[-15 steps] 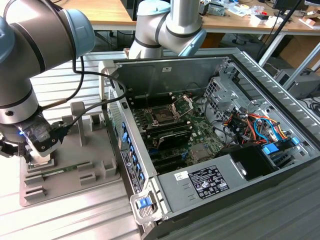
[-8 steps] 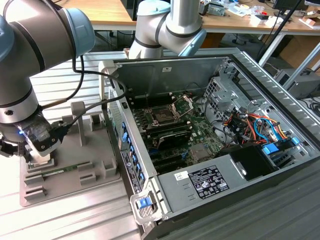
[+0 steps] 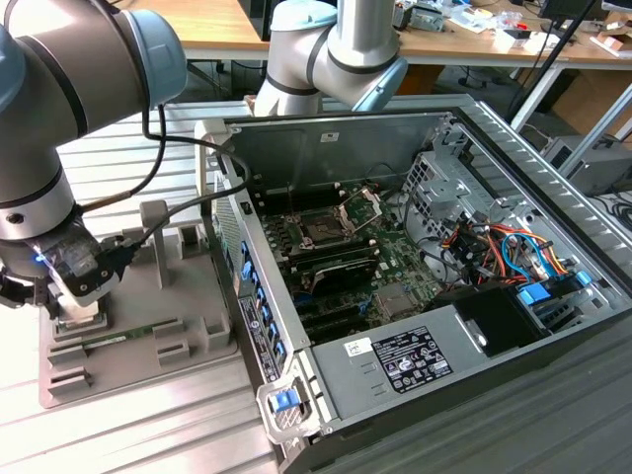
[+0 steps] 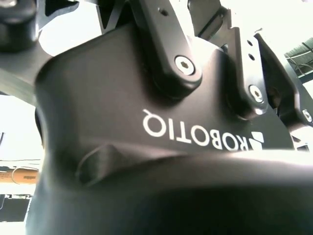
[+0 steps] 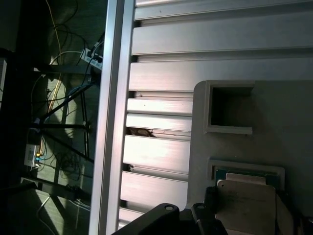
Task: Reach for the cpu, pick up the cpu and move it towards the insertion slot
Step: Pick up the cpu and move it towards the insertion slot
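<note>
Your arm's black two-finger gripper (image 3: pixel 74 296) hangs low over the flat grey plastic tray (image 3: pixel 148 355) at the exterior view's left, well apart from the open grey metal computer case (image 3: pixel 395 128) on that view's right. In the first wrist view the cpu (image 5: pixel 247 198) – a small, thin square chip with a silvery-white top – lies flat in a shallow pocket of the tray, right under the gripper. A sliver of green shows along one edge of that pocket. Whether the gripper is open or already clamped on the chip I cannot tell.

The insertion slot (image 3: pixel 321 230), a square socket with a dark centre on the green circuit board (image 3: pixel 395 257), sits deep in the case towards the far side. Its shiny metal frame looks hinged up, though that is hard to be sure of from here.

Judge the chip as light and stiff but fragile – the smooth metal top is likely slippery, and the underside should not be touched. Hold it by two opposite edges, gently, and keep it level.

By count: one cpu, one insertion slot, one tray, one case, two arms. Beside the chip's pocket you can see one empty square recess (image 5: pixel 230 110) in the tray.
</note>
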Available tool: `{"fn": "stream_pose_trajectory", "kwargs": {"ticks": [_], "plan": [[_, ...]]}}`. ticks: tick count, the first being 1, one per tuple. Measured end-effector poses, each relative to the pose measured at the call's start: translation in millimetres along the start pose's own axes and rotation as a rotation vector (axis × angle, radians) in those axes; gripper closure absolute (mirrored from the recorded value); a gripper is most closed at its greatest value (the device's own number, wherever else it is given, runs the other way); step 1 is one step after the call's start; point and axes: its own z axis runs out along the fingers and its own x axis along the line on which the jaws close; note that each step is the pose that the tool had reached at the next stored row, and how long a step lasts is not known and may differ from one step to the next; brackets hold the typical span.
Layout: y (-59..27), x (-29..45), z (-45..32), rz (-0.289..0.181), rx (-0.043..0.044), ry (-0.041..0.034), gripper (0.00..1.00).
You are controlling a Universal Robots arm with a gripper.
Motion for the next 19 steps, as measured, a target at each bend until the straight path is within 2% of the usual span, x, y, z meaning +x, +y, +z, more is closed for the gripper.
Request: {"fn": "stream_pose_trajectory", "kwargs": {"ticks": [19], "plan": [[0.3, 0.0, -5.2, 0.000, -0.0001, -0.0001, 0.47]]}}
